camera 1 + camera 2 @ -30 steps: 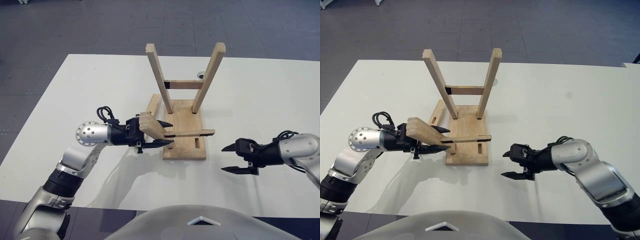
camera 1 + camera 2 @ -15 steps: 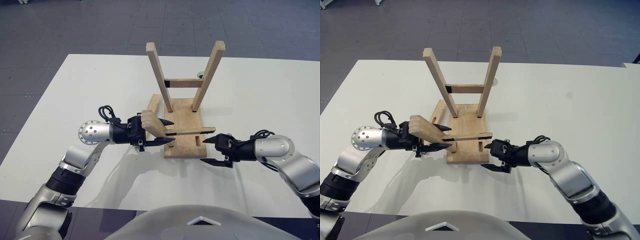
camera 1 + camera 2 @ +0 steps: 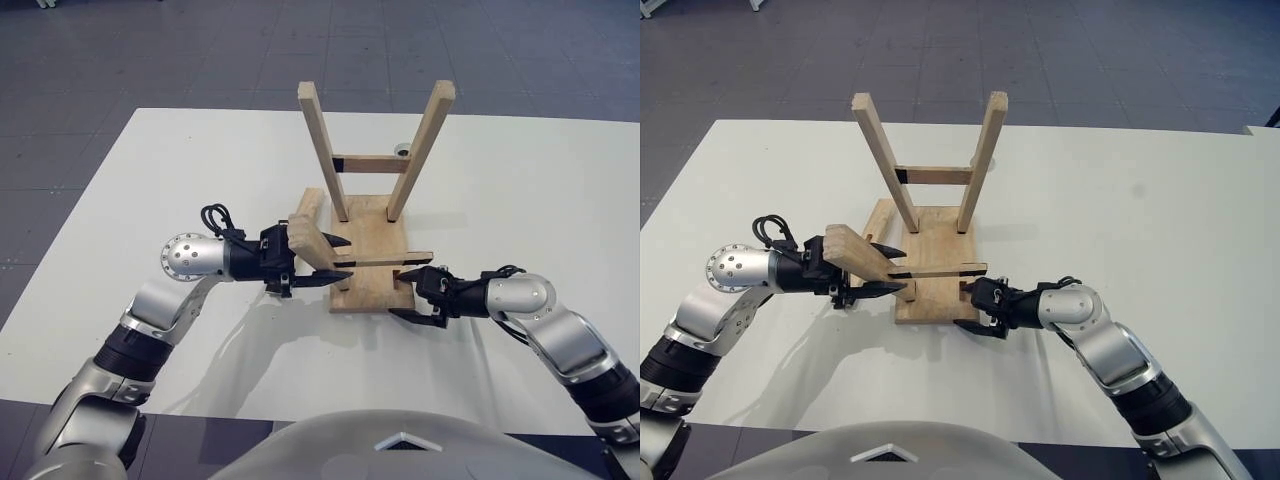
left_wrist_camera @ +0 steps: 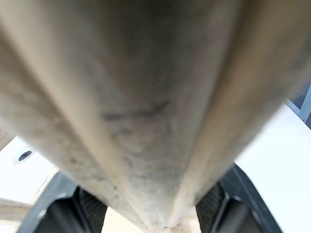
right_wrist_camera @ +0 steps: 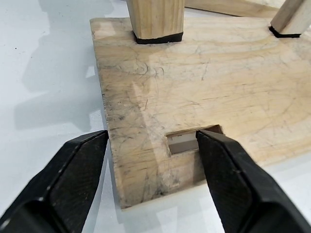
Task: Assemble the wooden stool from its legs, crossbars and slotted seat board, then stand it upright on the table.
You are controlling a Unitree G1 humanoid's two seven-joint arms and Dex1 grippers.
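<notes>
We look forward and down from the head; both eyes share the white table and pale wooden slotted seat board mid-frame. Wrist cameras sit close: right over that board, left against a pale wooden leg.

Wide white table lies on both sides of the flat seat board. Two upright legs joined by a crossbar block its far end, with a gap under the bar. The left gripper holds a leg piece across the near end. The right gripper, fingers spread, straddles the near right corner by an open slot
</notes>
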